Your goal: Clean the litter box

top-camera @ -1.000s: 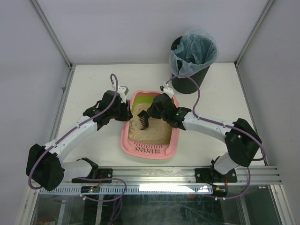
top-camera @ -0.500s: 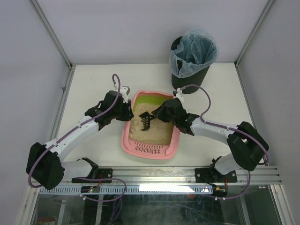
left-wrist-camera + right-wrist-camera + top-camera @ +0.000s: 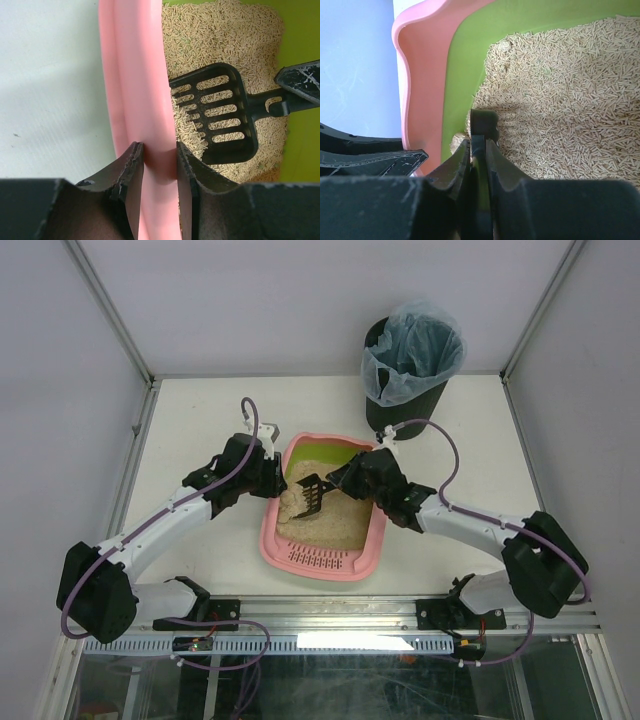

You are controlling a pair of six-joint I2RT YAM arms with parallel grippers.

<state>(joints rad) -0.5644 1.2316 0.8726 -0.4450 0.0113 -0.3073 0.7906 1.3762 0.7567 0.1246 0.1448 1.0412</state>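
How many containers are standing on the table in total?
2. The pink litter box lies at the centre of the table; the black bin with a bluish bag stands behind it, to the right. No other seems hidden.

Table [image 3: 190, 410]: off-white, matte top, faint scuffs. Back wall [image 3: 320, 300] beyond the table: pale grey panel, blank. Left wall [image 3: 45, 390] and right wall [image 3: 595, 360] flank the table, same pale panel. Metal posts [image 3: 108, 308] slant up from the table's far corners. Metal rail [image 3: 340, 610] along the table's near edge, with a clear glass panel [image 3: 330, 685] below it. Light even, shadows soft; a bright strip [image 3: 365, 640] glints under the rail.
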